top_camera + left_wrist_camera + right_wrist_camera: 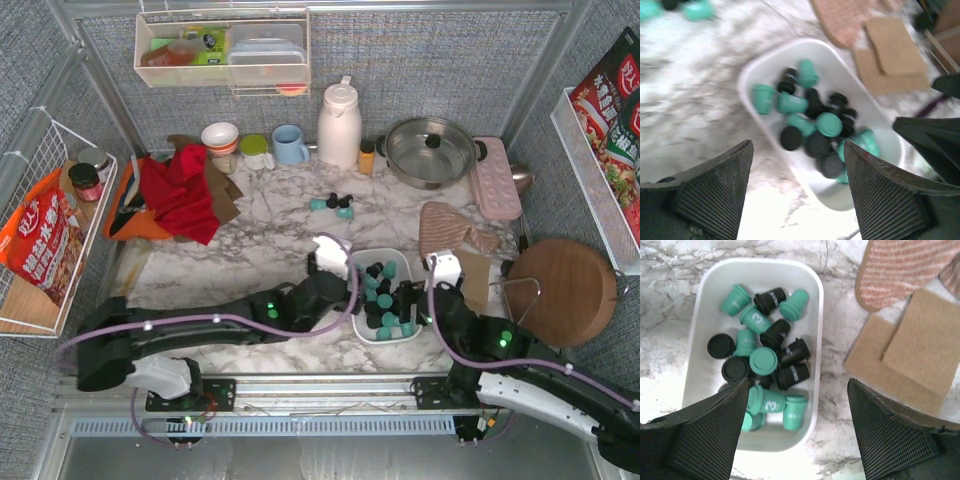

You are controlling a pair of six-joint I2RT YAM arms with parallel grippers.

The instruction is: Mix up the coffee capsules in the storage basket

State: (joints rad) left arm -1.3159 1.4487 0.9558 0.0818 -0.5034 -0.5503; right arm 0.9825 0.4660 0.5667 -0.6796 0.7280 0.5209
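Observation:
The white storage basket sits on the marble table between my two arms. It holds several teal and black coffee capsules in a loose mixed heap. The basket and its capsules show in the left wrist view, and the basket with capsules in the right wrist view. A few more capsules lie loose on the table behind. My left gripper is open and empty over the basket's left rim. My right gripper is open and empty over its right rim.
A striped pink mitt and brown cardboard pieces lie right of the basket. A round wooden board is further right. A red cloth, cups, a white thermos and a pot stand at the back.

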